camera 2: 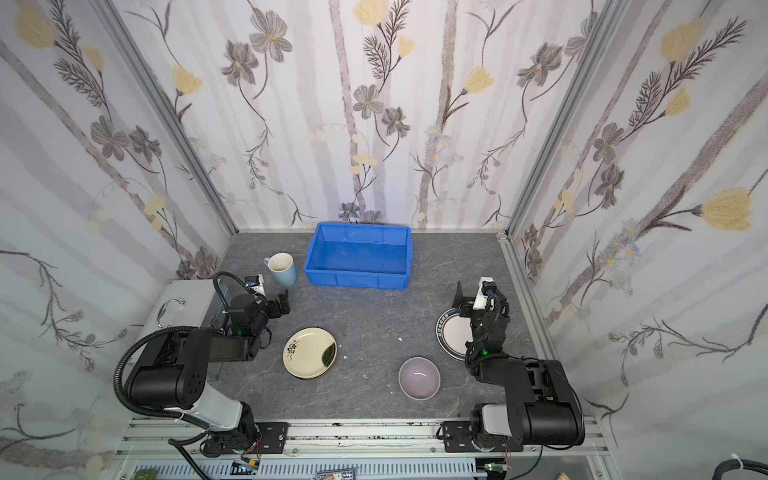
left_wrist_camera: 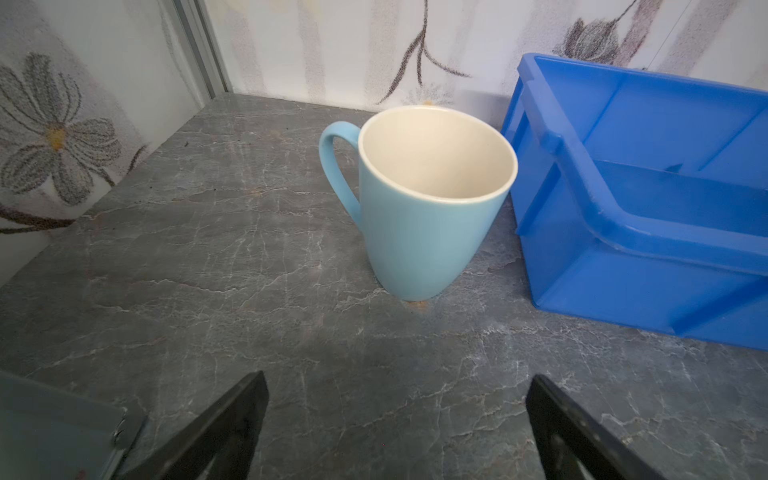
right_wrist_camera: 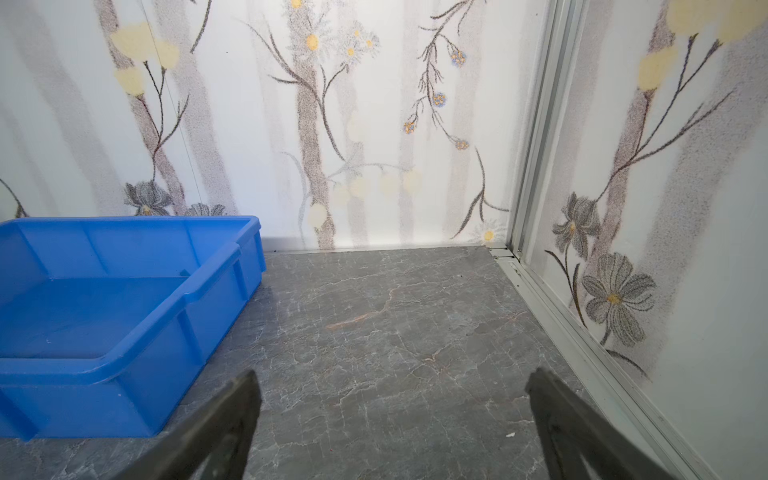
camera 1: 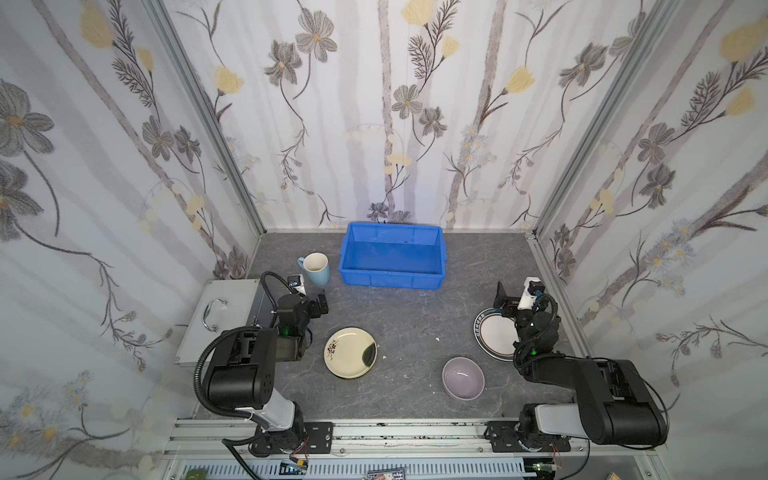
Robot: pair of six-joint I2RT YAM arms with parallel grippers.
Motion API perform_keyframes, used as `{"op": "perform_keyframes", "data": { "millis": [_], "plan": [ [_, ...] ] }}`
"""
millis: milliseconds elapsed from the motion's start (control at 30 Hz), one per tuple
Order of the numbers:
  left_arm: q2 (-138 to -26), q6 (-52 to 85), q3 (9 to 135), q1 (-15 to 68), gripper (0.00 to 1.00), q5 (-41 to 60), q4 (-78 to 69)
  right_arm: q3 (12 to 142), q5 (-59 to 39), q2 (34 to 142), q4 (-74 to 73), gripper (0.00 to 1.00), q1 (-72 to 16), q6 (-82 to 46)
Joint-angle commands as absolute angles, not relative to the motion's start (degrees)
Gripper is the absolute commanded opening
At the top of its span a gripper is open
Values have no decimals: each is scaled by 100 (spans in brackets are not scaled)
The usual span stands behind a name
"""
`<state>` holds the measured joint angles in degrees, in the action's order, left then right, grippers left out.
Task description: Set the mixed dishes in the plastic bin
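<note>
At the table's left edge a silver metal case with a handle [camera 1: 220,318] is seen, only its corner showing in the left wrist view. Beside it the left gripper [left_wrist_camera: 397,390] is held wide open over the dark grey marbled table [camera 1: 415,316], nothing gripped. Ahead of it the pale-blue ceramic mug [left_wrist_camera: 419,224] is stood upright, just beside the bright blue rectangular plastic bin [camera 1: 390,280], which is set against the back edge. Toward the front edge a round cream plate with a dark flower [camera 1: 350,352] is laid; what lies under it cannot be made out. A lilac bowl [camera 1: 463,378] is set front right. A white round plate with a dark rim [camera 1: 494,332] is half hidden by the right arm. The right gripper [right_wrist_camera: 392,390] is likewise spread wide and holds nothing.
</note>
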<state>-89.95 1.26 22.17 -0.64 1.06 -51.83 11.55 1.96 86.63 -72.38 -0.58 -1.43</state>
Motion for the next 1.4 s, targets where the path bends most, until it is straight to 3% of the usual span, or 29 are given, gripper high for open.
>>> {"op": "perform_keyframes", "data": {
  "millis": [0,1267,1367],
  "plan": [
    [-9000,97,2254,-70,100,79,-5200,1151,256,8656,-7518,100,-55,-124],
    [-8993,108,2273,-99,100,149,-5167,1155,285,8635,-7533,100,-110,-71],
    [-8992,99,2285,-105,100,183,-5142,1415,235,8512,-6883,100,-123,-35]
  ]
}}
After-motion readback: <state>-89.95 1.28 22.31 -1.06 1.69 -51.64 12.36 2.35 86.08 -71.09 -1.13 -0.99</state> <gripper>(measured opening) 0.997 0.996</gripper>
